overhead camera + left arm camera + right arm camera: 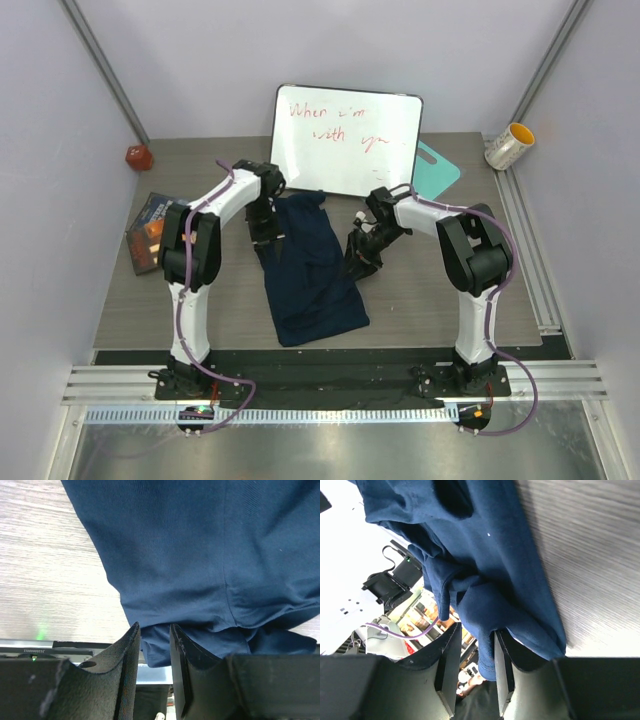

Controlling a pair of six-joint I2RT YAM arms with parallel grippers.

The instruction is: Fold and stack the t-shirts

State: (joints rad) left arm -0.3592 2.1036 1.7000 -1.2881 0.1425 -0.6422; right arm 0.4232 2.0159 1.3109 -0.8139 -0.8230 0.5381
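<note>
Counting first: how many shirts have you got there?

One t-shirt (310, 270) that I can see, dark navy, lying lengthwise on the table (450, 310) between my two arms. Around it are one whiteboard (345, 140) with red handwriting, one teal board (440, 168) poking out behind it, one cup (510, 146) at the far right, one small red object (138, 157) at the far left, and one dark box or book (150, 232) beside my left arm.

And your hands?

My left gripper (154, 627) has its jaws part open, with the shirt showing beyond the gap, so it isn't pinching the cloth. My right gripper (477, 628) stands a little apart. A bunched fold hangs down between its jaws, but there is a clear gap on one side, so it isn't clamping.

Anything you can't make out?

From above, both grippers are dark shapes against dark cloth. The whiteboard hides most of the teal board, and I can't tell what the red object is.

Textures?

The fabric is soft and fine-knit, flat at the near end and bunched at the far end. The tabletop is grey wood-grain, and my fingers (125, 670) are matte black wedges.
</note>
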